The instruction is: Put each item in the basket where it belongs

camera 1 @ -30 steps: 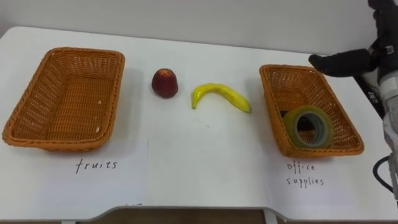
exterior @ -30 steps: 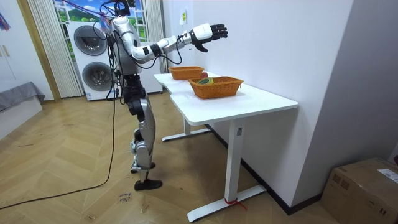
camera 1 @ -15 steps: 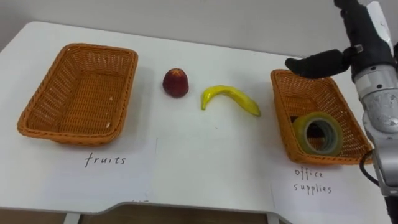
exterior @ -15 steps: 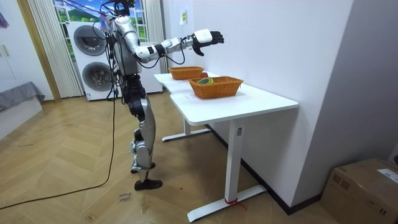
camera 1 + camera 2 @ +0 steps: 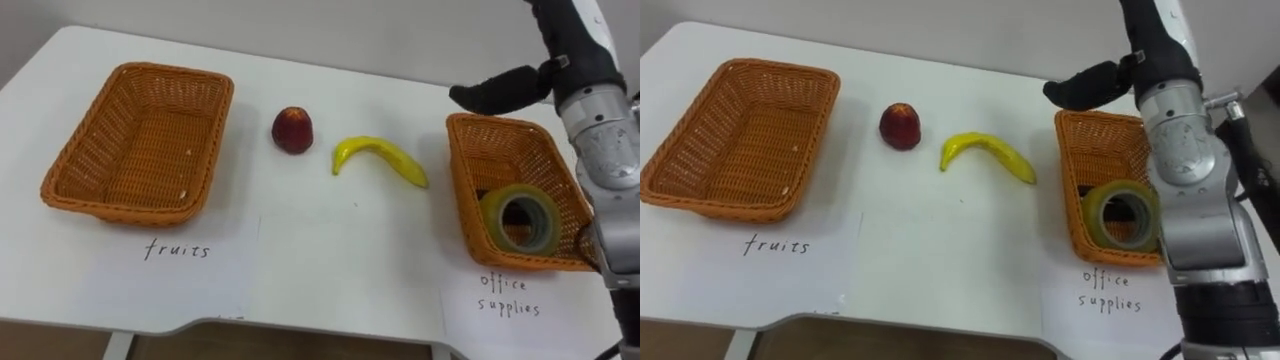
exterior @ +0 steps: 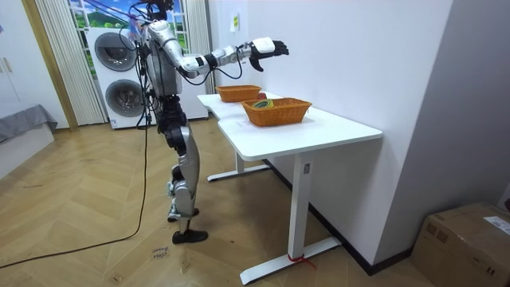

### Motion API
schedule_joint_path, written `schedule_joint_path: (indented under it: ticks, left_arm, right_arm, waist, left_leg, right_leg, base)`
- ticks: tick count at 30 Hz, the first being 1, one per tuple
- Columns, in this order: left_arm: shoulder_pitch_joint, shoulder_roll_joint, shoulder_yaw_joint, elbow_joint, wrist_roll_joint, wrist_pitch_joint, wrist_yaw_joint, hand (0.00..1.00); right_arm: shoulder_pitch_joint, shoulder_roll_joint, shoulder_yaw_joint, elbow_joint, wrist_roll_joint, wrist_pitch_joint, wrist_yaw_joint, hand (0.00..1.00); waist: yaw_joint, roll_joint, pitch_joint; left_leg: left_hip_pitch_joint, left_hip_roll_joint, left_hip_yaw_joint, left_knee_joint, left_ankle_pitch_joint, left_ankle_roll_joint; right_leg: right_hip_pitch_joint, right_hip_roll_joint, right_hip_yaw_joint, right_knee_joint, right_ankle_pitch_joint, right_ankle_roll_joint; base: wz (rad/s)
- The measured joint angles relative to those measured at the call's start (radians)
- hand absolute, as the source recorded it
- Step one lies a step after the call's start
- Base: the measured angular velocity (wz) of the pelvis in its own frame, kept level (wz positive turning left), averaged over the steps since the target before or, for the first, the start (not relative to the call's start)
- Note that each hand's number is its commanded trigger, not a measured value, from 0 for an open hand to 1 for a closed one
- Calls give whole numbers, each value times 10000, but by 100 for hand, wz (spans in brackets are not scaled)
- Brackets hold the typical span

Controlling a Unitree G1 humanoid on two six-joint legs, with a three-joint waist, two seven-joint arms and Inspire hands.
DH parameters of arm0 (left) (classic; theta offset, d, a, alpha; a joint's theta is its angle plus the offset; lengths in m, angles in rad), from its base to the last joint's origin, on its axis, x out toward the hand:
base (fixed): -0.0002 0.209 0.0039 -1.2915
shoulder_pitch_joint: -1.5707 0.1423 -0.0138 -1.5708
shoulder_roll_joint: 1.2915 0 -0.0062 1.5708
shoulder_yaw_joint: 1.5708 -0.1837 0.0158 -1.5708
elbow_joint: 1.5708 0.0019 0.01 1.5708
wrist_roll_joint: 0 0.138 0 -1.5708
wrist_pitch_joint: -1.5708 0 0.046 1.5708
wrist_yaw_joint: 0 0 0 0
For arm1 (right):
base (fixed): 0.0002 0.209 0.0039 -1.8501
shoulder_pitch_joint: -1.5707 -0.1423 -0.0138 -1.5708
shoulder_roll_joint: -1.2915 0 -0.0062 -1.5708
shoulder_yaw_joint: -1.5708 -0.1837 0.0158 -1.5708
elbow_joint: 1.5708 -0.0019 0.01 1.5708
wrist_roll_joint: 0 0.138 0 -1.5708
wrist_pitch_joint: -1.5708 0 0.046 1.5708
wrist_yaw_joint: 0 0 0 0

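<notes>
The right hand (image 5: pixel 497 90) hangs in the air above the far rim of the right-hand basket (image 5: pixel 468 175), fingers loosely extended toward the wall and holding nothing. Below it, that basket sits by the table's right edge with a roll of tape (image 5: pixel 522 218) leaning in its near end. To the left, on open tabletop (image 5: pixel 330 250), a banana (image 5: pixel 380 158) lies just beside the basket's far left corner, not touching it. A red fruit (image 5: pixel 291 130) stands a little further left — apart from both the banana and the empty left basket (image 5: pixel 95 150) near the left edge. Two paper labels (image 5: pixel 175 265) lie along the near edge, with bare table between them.
</notes>
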Motion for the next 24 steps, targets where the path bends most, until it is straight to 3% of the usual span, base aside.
schedule_joint_path:
  ticks: [11,15,18,24]
  left_arm:
    - [-3,135,-97,20,0,13,29,0]
    - [-21,292,-316,85,-2,20,30,0]
    - [-3,385,-414,100,-4,34,91,0]
    - [-409,389,-471,210,-21,74,165,0]
  right_arm:
    - [-56,-7,835,590,-411,16,326,0]
    - [-57,-9,886,1269,-369,19,366,0]
    - [-104,-26,1096,1530,-351,13,369,0]
    - [-1012,-45,1515,2599,-2,-61,317,0]
  waist:
    - [367,-186,-1]
    - [484,-263,44]
    - [502,-355,23]
    - [518,-365,51]
  left_leg:
    - [-275,13,-167,38,4,-5]
    - [-434,41,-225,45,5,-2]
    - [-630,26,-222,99,7,-4]
    - [-1108,29,-256,270,18,-14]
  right_leg:
    - [-152,-17,-245,-26,0,0]
    - [-237,-44,-515,-33,0,0]
    - [-416,-41,-516,-30,1,-1]
    - [-791,-47,-548,-26,18,-30]
  base:
    - [5]
    - [7]
    - [1]
    - [2]
